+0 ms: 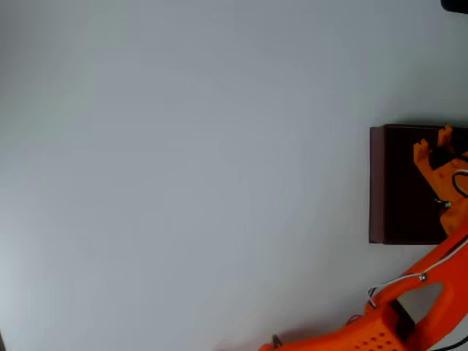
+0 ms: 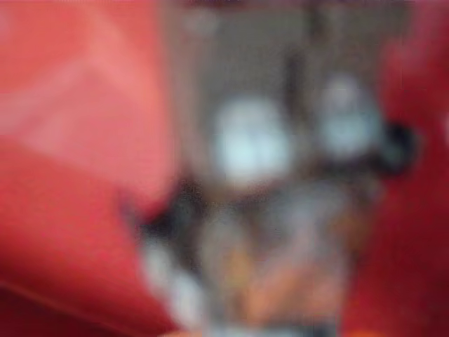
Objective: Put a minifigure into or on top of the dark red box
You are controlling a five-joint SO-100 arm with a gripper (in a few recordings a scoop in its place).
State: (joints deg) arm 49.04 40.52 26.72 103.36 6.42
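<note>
The dark red box point(image 1: 376, 183) sits at the right edge of the overhead view, with maroon walls and a near-black inside. My orange gripper point(image 1: 433, 146) hangs over its far right part. A small dark shape, the minifigure point(image 1: 440, 157), sits between the fingers. The wrist view is badly blurred. Its red fingers point(image 2: 70, 175) flank a grey and dark blob with two pale spots and a yellowish patch, the minifigure point(image 2: 280, 210), which fills the gap between them. The gripper looks shut on it.
A plain pale grey table point(image 1: 183, 175) spreads left of the box. The orange arm point(image 1: 409, 307) with its white cable crosses the bottom right corner. A dark object point(image 1: 455, 4) touches the top right corner.
</note>
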